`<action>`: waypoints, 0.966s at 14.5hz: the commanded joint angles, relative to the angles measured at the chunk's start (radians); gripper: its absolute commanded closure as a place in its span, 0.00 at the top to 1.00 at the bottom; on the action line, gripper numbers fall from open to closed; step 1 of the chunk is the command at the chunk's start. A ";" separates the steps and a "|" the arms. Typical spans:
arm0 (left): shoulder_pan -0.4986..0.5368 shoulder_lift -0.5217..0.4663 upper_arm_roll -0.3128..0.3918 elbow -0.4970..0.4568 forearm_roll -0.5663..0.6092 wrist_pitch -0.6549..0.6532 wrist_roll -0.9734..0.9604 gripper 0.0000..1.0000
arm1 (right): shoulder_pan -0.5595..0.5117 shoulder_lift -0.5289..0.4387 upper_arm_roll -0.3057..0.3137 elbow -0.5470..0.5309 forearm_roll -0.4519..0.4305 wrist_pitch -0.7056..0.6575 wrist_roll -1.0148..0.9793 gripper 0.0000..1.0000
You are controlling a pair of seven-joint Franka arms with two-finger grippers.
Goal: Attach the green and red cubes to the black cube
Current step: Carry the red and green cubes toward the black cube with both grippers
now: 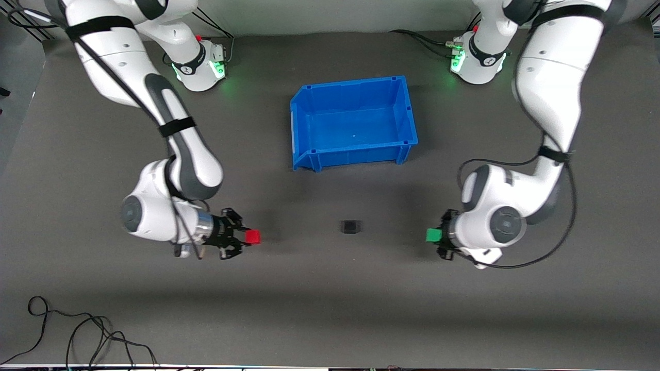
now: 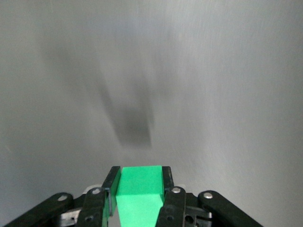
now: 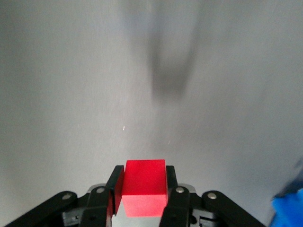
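The black cube [image 1: 350,226] sits on the grey mat, midway between the two grippers and nearer the front camera than the blue bin. My right gripper [image 1: 247,237] is shut on the red cube [image 1: 252,236], held over the mat toward the right arm's end; the red cube [image 3: 144,187] shows between the jaws in the right wrist view. My left gripper [image 1: 438,236] is shut on the green cube [image 1: 433,235], held over the mat toward the left arm's end; the green cube [image 2: 140,191] fills the jaws in the left wrist view. The black cube shows in neither wrist view.
An empty blue bin [image 1: 302,111] stands on the mat between the arm bases and the black cube; a corner of it [image 3: 289,210] shows in the right wrist view. Loose black cables [image 1: 77,335] lie near the front edge at the right arm's end.
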 commanded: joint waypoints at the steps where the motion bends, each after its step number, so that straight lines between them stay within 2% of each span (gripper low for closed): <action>1: -0.077 0.033 0.014 0.032 -0.008 0.046 -0.184 0.00 | 0.099 0.068 -0.012 0.059 0.020 0.092 0.132 0.20; 6: -0.163 0.076 0.014 0.032 -0.049 0.137 -0.311 0.00 | 0.226 0.162 -0.012 0.147 0.020 0.174 0.337 0.20; 11: -0.219 0.101 0.014 0.032 -0.071 0.188 -0.313 0.00 | 0.301 0.234 -0.009 0.168 0.018 0.284 0.430 0.20; 14: -0.230 0.108 0.014 0.030 -0.071 0.221 -0.311 0.00 | 0.320 0.274 -0.009 0.203 0.021 0.301 0.437 0.20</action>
